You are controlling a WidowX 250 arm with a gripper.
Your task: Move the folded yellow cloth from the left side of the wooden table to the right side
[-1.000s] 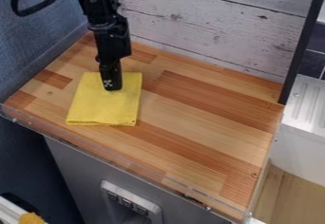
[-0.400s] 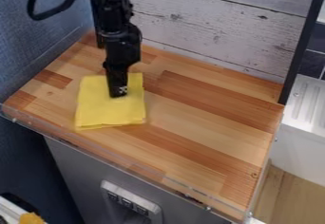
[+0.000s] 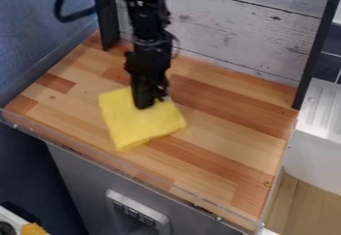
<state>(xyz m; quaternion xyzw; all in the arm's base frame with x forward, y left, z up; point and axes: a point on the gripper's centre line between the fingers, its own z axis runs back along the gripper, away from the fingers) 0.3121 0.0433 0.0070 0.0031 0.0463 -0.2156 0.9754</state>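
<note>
The black gripper [image 3: 148, 103] points down onto the upper part of a folded yellow cloth [image 3: 141, 124], left of centre on the wooden counter. Its tip touches the cloth and covers a small part of it; whether fabric is pinched there cannot be made out. The cloth lies flat and turned at an angle, one corner toward the front edge and one toward the right.
The wooden counter [image 3: 220, 144] has a clear raised strip along its front edge. White plank boards [image 3: 233, 35] stand behind it, a blue wall [image 3: 33, 45] at left. A dark post [image 3: 318, 45] and a white sink unit [image 3: 323, 114] are at right.
The gripper has moved to the right and slightly toward the front. The yellow cloth has slid right with it and rotated counter-clockwise, its lower edge now slanting.
</note>
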